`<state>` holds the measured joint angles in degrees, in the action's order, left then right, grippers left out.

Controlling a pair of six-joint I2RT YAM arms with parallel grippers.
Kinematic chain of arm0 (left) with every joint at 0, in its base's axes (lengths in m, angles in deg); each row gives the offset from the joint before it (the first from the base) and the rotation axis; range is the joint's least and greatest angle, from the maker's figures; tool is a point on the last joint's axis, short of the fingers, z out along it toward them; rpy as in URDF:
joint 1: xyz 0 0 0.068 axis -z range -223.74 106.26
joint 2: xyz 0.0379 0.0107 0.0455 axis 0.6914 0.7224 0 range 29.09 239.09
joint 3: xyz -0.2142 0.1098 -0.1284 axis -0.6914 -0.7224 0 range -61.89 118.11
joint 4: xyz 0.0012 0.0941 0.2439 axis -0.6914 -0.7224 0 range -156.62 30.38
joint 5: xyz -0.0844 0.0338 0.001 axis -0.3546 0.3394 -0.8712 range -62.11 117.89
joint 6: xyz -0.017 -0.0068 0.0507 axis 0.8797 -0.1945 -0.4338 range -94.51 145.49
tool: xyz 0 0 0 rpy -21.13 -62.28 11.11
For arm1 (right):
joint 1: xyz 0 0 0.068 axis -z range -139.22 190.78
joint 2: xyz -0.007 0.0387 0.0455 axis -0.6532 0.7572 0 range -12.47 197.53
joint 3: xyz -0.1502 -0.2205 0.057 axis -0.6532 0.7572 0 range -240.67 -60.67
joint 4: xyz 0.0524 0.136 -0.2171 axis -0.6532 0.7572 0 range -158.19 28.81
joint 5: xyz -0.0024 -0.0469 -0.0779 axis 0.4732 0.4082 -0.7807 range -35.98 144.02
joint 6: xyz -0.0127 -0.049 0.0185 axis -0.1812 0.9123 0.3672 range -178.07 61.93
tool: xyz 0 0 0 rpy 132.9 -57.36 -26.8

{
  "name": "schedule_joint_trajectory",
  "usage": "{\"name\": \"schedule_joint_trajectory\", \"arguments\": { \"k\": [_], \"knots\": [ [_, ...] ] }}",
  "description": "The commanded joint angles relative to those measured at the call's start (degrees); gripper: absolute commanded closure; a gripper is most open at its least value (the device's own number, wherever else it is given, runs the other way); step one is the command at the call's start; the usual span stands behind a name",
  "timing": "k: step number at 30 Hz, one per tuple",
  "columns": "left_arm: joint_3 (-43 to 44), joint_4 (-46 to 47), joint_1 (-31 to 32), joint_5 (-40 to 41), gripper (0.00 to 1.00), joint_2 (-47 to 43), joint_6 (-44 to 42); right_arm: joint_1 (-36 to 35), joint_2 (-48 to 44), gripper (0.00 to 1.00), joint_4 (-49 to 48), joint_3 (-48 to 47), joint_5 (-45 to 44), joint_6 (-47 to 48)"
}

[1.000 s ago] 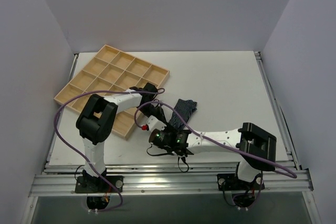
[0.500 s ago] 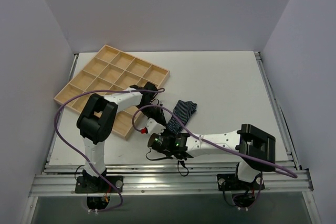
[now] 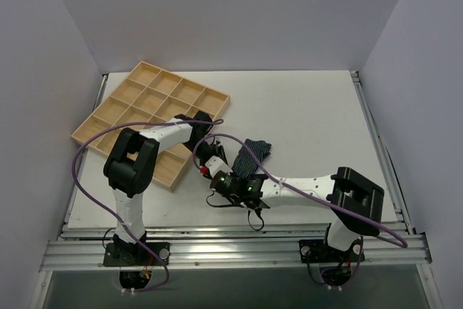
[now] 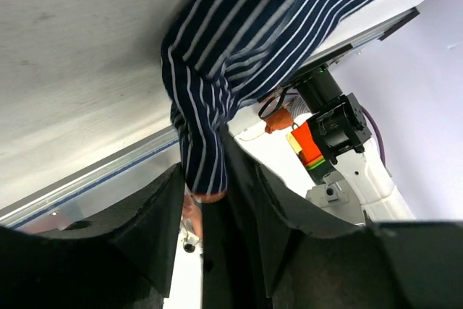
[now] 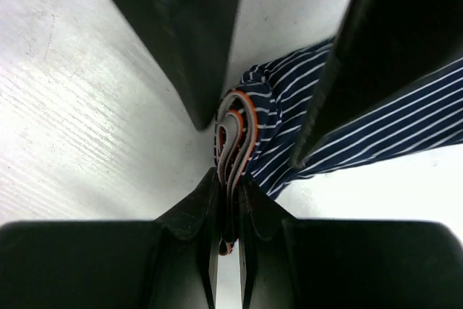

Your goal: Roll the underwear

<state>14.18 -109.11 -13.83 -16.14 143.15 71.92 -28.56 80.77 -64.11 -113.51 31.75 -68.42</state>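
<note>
From above, the underwear (image 3: 253, 151) is seen on the table (image 3: 311, 113), near the tray (image 3: 145, 95) but not in it. It is pulled out into a thin strip that slants from far right to near left. Its near left end is hidden where the left arm (image 3: 155, 137) and the right arm (image 3: 304, 189) meet. No roll can be seen yet, so the job is judged to be only at its start. The end of the cloth is being gripped so that rolling can begin.

In the left wrist view, the left claw (image 4: 205, 179) is seen with its two fingers well apart. The striped cloth runs between them, with its red-brown edge at the end. One finger is brushed by the cloth, but nothing is squeezed, so the cloth is not held by this claw.

In the right wrist view, the right claw (image 5: 229, 182) is seen almost shut. The red-brown edge, folded into a few layers, is pinched tight between its fingers. The left claw's fingers (image 5: 192, 41) are seen further off, one on each side of the cloth, with gaps left.

For the next move, the pinched end probably has to be turned over and over onto the flat part. The left claw should be kept clear, or used to hold the strip flat, or the fold may be pulled loose.
</note>
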Motion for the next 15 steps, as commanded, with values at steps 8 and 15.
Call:
{"name": "schedule_joint_trajectory", "arguments": {
  "k": [8,15],
  "knots": [
    [1.27,5.35,-6.88,11.08,0.44,-6.04,0.06,13.51,-4.55,1.0,0.58,0.28,21.64,-2.92],
    [1.01,11.79,-5.74,8.78,0.44,-7.45,0.59,20.98,-2.62,1.0,1.73,-0.95,34.46,-2.31]
  ]
}}
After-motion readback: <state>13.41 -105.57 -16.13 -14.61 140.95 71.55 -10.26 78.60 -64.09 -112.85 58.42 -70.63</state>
